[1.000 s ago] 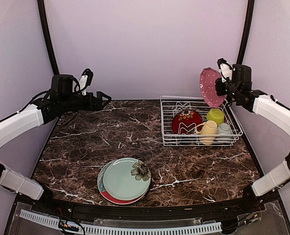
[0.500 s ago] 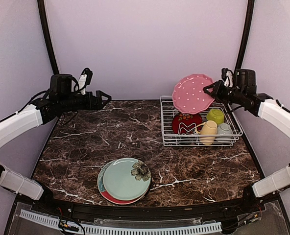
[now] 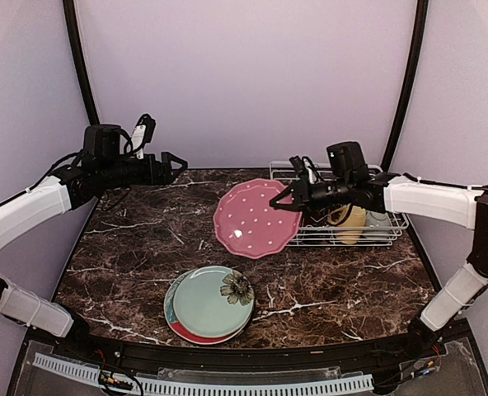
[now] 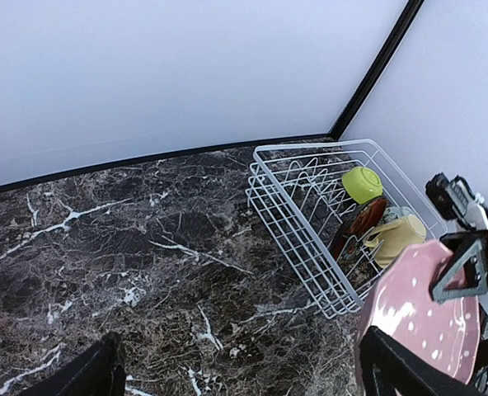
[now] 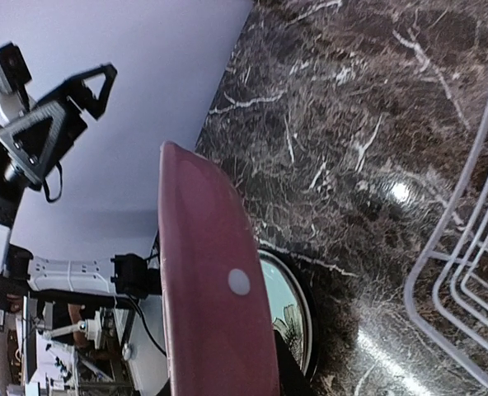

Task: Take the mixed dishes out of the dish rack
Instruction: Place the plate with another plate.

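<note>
My right gripper [image 3: 296,196] is shut on the right rim of the pink scalloped plate [image 3: 255,219] and holds it tilted above the table, just left of the white wire dish rack [image 3: 336,242]. The right wrist view shows this plate [image 5: 215,297] edge-on, with one finger [image 5: 292,373] beside it. The rack [image 4: 302,223] holds a lime-green bowl [image 4: 361,183], a red floral plate [image 4: 362,223], a pale yellow mug [image 3: 351,219] and a pale blue cup [image 3: 378,219]. My left gripper [image 3: 174,162] is open and empty, high over the table's back left.
A stack of plates [image 3: 211,304] lies at the front centre of the marble table, with a flowered pale teal plate on top of a red one. It also shows in the right wrist view [image 5: 287,313], below the pink plate. Lilac walls close in the back and sides.
My right arm has swung the pink plate from high over the rack's back right, leftward and down to the table side of the rack. The left arm has not moved.
</note>
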You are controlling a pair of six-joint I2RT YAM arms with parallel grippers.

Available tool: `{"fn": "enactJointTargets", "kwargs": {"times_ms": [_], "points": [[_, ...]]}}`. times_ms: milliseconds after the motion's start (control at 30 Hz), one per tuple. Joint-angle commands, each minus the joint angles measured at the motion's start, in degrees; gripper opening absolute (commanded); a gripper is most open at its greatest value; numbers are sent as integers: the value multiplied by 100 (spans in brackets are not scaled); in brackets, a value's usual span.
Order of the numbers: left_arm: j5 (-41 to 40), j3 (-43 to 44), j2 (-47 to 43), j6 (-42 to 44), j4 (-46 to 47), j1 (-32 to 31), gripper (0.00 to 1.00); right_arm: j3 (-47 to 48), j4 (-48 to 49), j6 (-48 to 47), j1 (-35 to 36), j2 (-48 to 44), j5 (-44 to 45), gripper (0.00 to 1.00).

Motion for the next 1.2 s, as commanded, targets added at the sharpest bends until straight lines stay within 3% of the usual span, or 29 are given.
{"fn": "enactJointTargets", "kwargs": {"times_ms": [0, 567, 1167], "points": [[32, 8, -139, -5, 65, 28, 98, 424, 29, -469, 564, 282, -315, 0], [95, 17, 42, -22, 48, 28, 98, 1665, -515, -902, 1908, 2197, -654, 0], [125, 14, 39, -31, 61, 28, 98, 1831, -610, -1003, 2179, 2801, -571, 0]]}}
